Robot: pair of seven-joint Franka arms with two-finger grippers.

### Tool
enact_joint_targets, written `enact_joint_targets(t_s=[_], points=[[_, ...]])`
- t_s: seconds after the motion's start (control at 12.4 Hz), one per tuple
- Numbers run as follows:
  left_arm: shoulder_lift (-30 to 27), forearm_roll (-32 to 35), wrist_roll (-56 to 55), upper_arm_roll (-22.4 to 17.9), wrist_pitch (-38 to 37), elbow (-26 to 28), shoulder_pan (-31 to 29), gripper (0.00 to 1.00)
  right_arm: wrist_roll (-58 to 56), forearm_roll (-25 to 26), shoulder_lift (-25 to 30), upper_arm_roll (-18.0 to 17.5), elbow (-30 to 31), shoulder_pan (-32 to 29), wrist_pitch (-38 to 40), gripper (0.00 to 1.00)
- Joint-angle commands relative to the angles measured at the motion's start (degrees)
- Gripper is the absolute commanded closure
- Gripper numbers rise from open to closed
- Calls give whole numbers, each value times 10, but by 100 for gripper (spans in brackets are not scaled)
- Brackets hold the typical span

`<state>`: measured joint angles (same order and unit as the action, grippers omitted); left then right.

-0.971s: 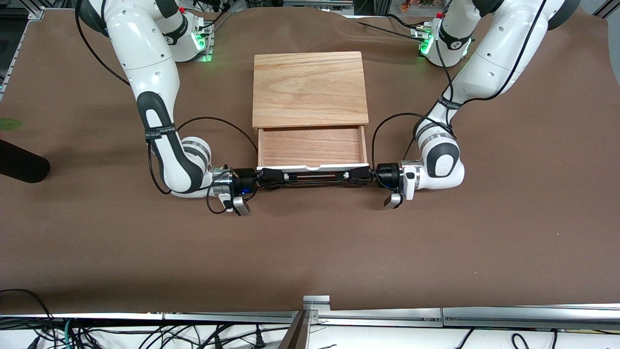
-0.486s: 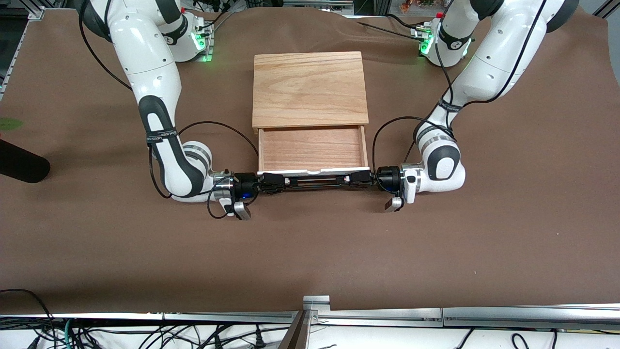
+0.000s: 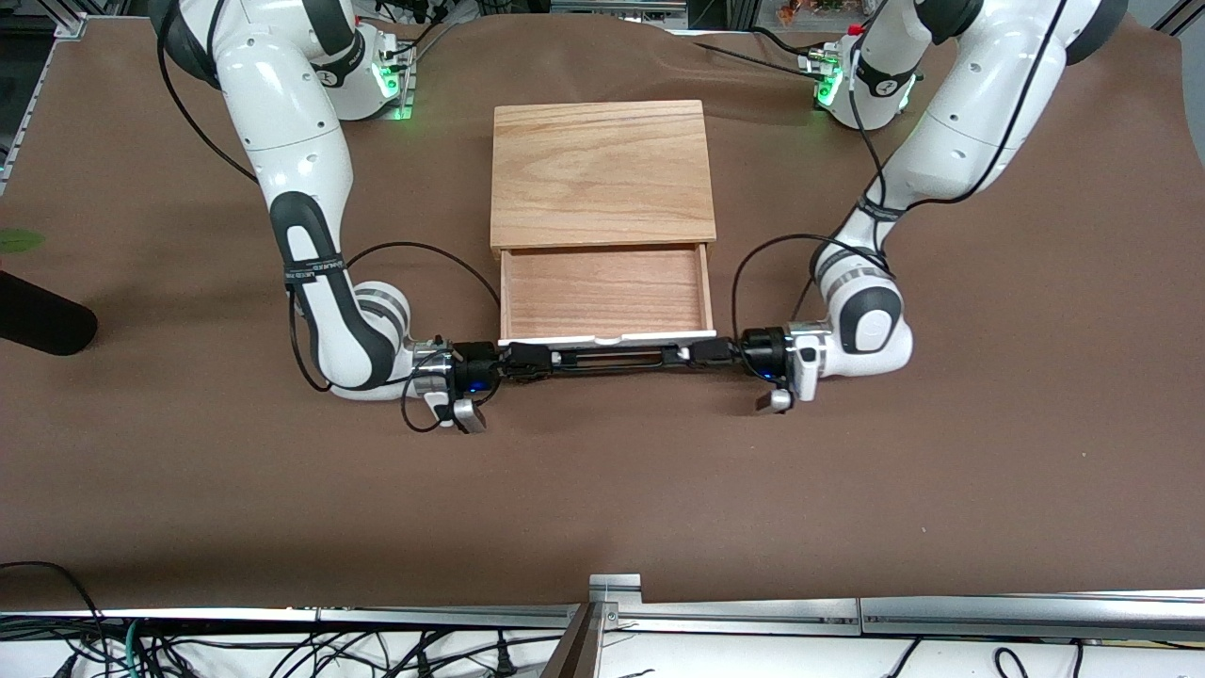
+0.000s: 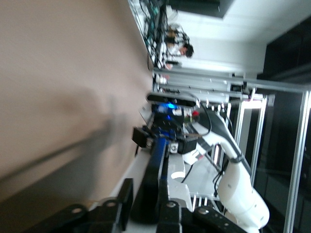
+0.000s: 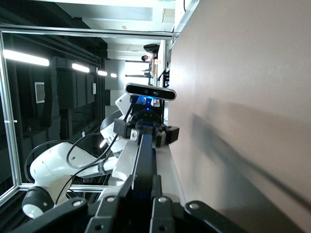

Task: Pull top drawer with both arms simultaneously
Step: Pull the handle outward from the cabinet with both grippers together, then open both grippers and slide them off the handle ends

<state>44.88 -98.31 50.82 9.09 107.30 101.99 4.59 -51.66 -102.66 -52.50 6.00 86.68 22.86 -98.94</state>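
The wooden box stands mid-table. Its top drawer is pulled out toward the front camera, with an empty wooden tray and its white front panel foremost. The black wire handle runs along the panel. My right gripper is shut on the handle's end toward the right arm. My left gripper is opening at the other end. In the left wrist view my left gripper is opening around the handle. In the right wrist view my right gripper clamps the handle.
A dark rounded object lies at the table's edge at the right arm's end. An aluminium rail with cables runs along the edge nearest the front camera. Black cables loop from both wrists beside the drawer.
The top drawer has slid farther out toward the front camera. Both grippers have moved the same way with the handle between them.
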Motion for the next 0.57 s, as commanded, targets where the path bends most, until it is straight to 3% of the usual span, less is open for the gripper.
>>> enact_joint_targets(t_s=[0.0,0.08,0.24,0.49], points=[[-15,36,-7,-3,-31,43,-20,0,-2,-19,-6,11,-24,-26,-21,100],[-15,36,-12,-3,-38,42,-20,0,-2,-19,-6,11,-24,-26,-21,96],[-16,36,-13,-3,-40,42,-24,0,-3,-14,-4,11,-22,-26,-21,0],[-22,38,-23,-11,-40,42,-27,0,6,13,5,31,-20,-26,-22,0]])
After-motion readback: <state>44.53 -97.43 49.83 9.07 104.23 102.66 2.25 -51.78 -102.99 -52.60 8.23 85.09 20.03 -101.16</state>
